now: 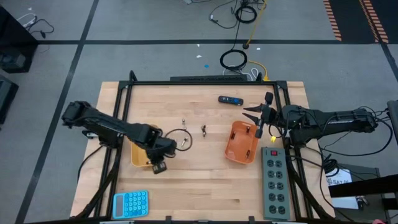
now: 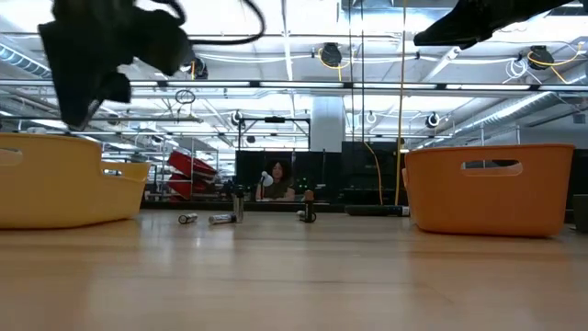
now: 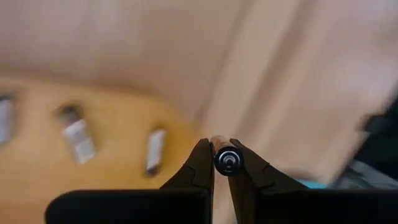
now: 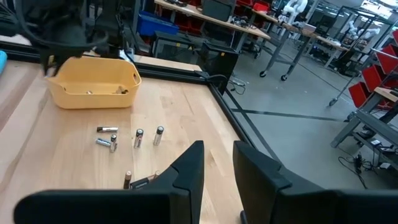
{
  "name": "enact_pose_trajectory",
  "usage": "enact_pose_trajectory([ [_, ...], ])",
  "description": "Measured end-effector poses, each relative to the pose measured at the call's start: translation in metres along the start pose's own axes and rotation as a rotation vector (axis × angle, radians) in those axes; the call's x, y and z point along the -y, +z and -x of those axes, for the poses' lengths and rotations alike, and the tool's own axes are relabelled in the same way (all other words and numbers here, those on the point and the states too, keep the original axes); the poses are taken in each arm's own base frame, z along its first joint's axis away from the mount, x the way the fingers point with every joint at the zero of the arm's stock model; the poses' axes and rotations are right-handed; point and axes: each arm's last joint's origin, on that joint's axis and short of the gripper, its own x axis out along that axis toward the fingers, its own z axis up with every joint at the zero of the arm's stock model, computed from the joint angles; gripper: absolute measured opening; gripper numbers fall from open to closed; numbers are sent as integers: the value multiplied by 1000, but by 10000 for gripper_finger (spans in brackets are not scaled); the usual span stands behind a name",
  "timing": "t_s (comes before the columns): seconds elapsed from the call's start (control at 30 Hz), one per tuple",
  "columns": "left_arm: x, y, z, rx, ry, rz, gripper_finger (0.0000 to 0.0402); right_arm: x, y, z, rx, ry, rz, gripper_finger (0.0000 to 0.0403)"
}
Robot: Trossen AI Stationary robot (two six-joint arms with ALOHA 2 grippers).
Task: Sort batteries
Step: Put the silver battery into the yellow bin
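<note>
My left gripper (image 1: 157, 158) hovers over the yellow tray (image 1: 138, 155) near the table's left side, shut on one battery (image 3: 227, 160). Several batteries (image 3: 78, 138) lie inside that tray. My right gripper (image 1: 254, 117) is open above the far end of the orange tray (image 1: 241, 144) and touches nothing. More batteries (image 1: 185, 123) (image 1: 204, 129) sit on the wood between the trays. In the low view some lie flat (image 2: 220, 219) and some stand on end (image 2: 239, 204). The right wrist view shows them too (image 4: 138, 138). My left gripper pinches a battery (image 3: 227, 160) between its two fingertips (image 3: 202, 163). The wrist view sees the cell end-on, its round dark end cap facing the camera. The fingers point down, and the cell is lifted clear above the yellow tray's inside (image 3: 112, 180).
A black-and-blue oblong device (image 1: 230, 99) lies near the far edge. A blue calculator (image 1: 130, 203) sits at the near left, and a grey power strip (image 1: 275, 182) lies along the right side. A loop of thin cable (image 1: 178, 138) hangs at my left arm's wrist.
</note>
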Motion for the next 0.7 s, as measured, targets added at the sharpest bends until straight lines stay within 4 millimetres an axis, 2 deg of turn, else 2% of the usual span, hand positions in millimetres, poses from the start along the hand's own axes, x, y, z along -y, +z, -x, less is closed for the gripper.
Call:
enact_pose_trajectory([
  [0.13,-10,-12,15,72,130,35,28,0,0,0,0,0,-4,77],
  [0.3,-14,-19,23,122,135,50,28,0,0,0,0,0,-17,77],
  [0.4,-24,-25,8,92,161,62,28,0,0,0,0,0,-20,77],
  [0.6,-46,-35,-39,68,143,29,28,0,-1,0,-7,2,-39,77],
  [0.7,-53,-38,-52,73,137,12,28,0,-1,0,-8,2,-49,77],
])
